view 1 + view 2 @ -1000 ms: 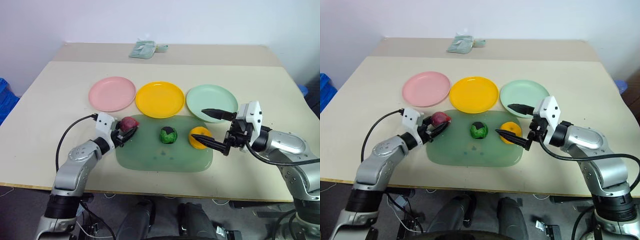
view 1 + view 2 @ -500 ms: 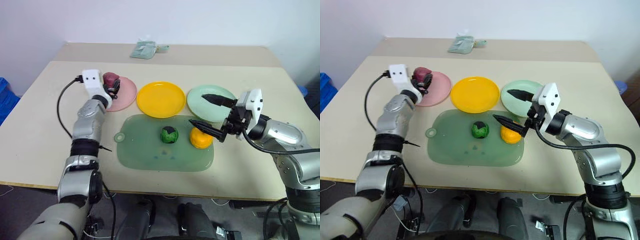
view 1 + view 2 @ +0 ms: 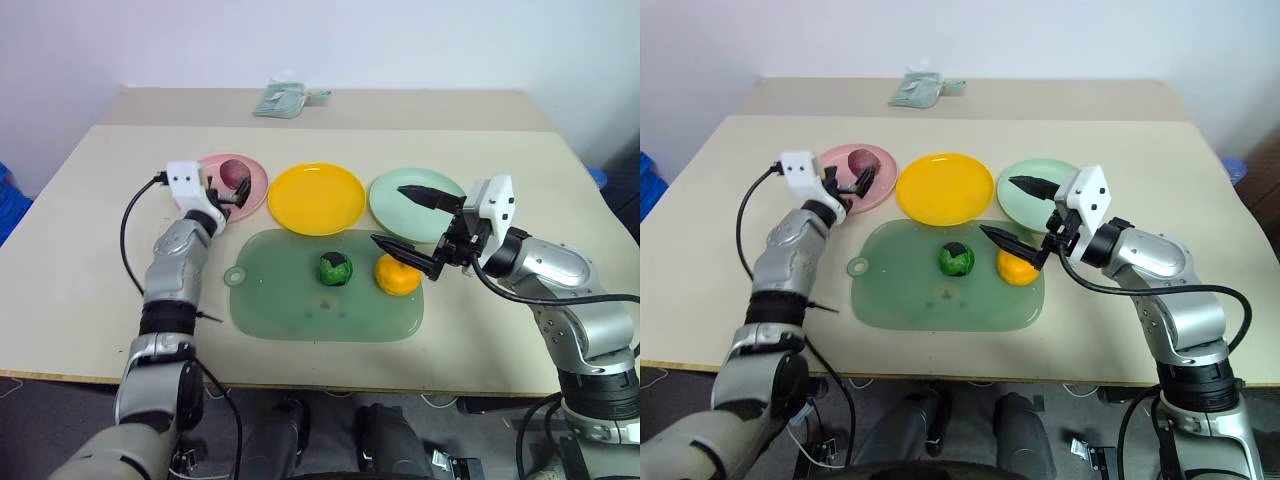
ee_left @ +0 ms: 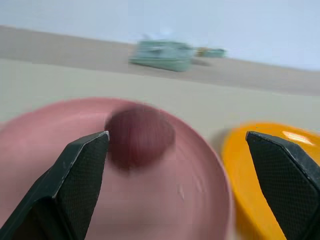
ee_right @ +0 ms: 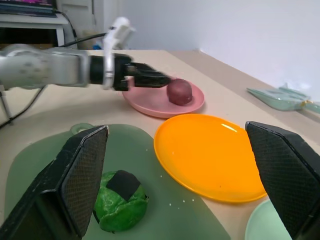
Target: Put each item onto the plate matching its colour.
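Beige surface: red-purple ball on pink plate, left end effector wide open, empty; could roll off if bumped.

You have three plates in a row beyond the mat; two balls rest on the mat, one ball on the left plate.

Three round shallow plastic plates: one pink plate, one yellow plate, one pale mint green plate. Three small fruit-like balls: one dark red-purple ball, one dark green ball with black patches, one bright orange ball. One translucent green rounded-rectangle mat.
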Robot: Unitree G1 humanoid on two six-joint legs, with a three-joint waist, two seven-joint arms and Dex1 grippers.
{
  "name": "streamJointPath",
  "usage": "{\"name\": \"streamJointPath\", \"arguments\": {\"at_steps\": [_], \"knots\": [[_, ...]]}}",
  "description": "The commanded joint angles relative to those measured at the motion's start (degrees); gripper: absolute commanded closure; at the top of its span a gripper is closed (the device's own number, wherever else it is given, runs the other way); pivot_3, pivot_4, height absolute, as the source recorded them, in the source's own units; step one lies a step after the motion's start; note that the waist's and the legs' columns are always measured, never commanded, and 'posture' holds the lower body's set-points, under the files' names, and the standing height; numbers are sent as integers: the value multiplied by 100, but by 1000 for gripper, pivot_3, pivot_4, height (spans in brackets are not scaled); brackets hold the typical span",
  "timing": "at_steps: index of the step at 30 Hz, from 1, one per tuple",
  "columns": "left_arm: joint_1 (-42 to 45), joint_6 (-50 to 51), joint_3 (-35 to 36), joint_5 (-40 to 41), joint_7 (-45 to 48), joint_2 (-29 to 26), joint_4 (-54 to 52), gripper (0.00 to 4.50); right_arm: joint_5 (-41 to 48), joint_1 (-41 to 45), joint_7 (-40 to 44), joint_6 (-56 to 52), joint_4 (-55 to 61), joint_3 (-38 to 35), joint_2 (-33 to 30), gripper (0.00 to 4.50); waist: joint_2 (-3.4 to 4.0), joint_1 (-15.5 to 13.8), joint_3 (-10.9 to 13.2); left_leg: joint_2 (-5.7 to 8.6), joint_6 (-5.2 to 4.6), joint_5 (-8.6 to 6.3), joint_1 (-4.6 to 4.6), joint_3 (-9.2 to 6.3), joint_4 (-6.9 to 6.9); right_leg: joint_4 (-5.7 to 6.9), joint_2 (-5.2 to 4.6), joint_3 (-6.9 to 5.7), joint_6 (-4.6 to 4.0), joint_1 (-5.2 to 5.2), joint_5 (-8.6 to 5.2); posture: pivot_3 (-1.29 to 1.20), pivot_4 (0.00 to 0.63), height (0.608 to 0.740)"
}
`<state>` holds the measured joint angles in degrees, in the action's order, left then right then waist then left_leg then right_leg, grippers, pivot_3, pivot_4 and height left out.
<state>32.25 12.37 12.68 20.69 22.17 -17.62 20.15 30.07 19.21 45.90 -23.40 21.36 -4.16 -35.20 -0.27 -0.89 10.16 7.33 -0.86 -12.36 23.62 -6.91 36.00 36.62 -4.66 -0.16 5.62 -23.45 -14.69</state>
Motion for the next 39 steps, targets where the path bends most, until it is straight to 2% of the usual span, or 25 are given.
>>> {"name": "streamJointPath", "arguments": {"at_steps": [1, 4, 5, 7, 12, 16, 23, 35, 37, 39], "knots": [[-779, 484, 40, 773, 1039, -376, -1569, 30, -3, 22, 19, 38, 101, 124, 83, 0, 1, 30, 0, 0, 0, 0, 0, 0, 0, 2, 0, 1, -1, 0, 0, 0, 150, 740], [-1489, 466, 78, 1136, 1795, -678, -2330, 30, -10, 14, 44, 51, 65, 204, 118, 0, 4, 27, 0, -6, -4, -3, 0, 1, 2, 5, 2, 2, -9, -3, 4, 0, 150, 740], [-1774, 122, 115, 1093, 2180, -847, -2465, 30, -43, 14, 51, 69, 49, 260, 131, 0, 8, 23, 0, -8, -3, -3, -4, 3, 2, 5, 3, 2, -13, -1, 4, 0, 150, 740], [-2240, 138, 238, 1454, 3182, -1328, -2684, 30, -150, 39, 55, 121, -1, 397, 177, 0, 7, 26, -1, -14, 11, -11, -8, 6, 2, 3, 6, 2, -35, 2, -5, 0, 150, 740], [-2807, 64, 668, 2214, 5367, -2331, -2454, 30, -823, 437, -277, -45, -312, 1039, 372, 0, 13, 41, 1, -24, 12, -11, -11, 15, -5, 2, 13, 6, -62, -7, -18, 0, 150, 740], [-2863, -29, 728, 2261, 6172, -2637, -2164, 30, -1222, 794, -463, -394, -561, 1550, 587, 0, 15, 23, 2, -24, 12, -11, -11, 20, -10, -1, 11, 10, -62, -27, -19, 0, 150, 740], [-2929, -147, 638, 2118, 6455, -2633, -2157, 30, -1639, 1179, -234, -700, -900, 2181, 709, 0, 15, 25, 2, -23, 11, -12, -10, 21, -17, -13, 11, 10, -60, -27, -17, 0, 150, 740], [-3202, -196, 617, 2063, 6111, -2419, -2666, 30, -2199, 1509, 177, -852, -1426, 2629, 723, 0, 15, 33, 2, -24, 11, -12, -10, 25, -33, -15, 11, 14, -60, -37, -17, 0, 150, 740], [-3219, -279, 619, 2006, 6087, -2376, -2630, 0, -2284, 1568, 166, -797, -1513, 2663, 790, 541, 15, 33, 2, -24, 11, -11, -10, 25, -34, -14, 11, 14, -59, -38, -16, 0, 150, 740], [-3236, -343, 627, 1964, 6074, -2346, -2586, 0, -2340, 1595, 210, -788, -1511, 2687, 799, 1346, 15, 33, 2, -24, 12, -11, -10, 26, -33, -15, 11, 14, -60, -38, -16, 0, 150, 740]]}}
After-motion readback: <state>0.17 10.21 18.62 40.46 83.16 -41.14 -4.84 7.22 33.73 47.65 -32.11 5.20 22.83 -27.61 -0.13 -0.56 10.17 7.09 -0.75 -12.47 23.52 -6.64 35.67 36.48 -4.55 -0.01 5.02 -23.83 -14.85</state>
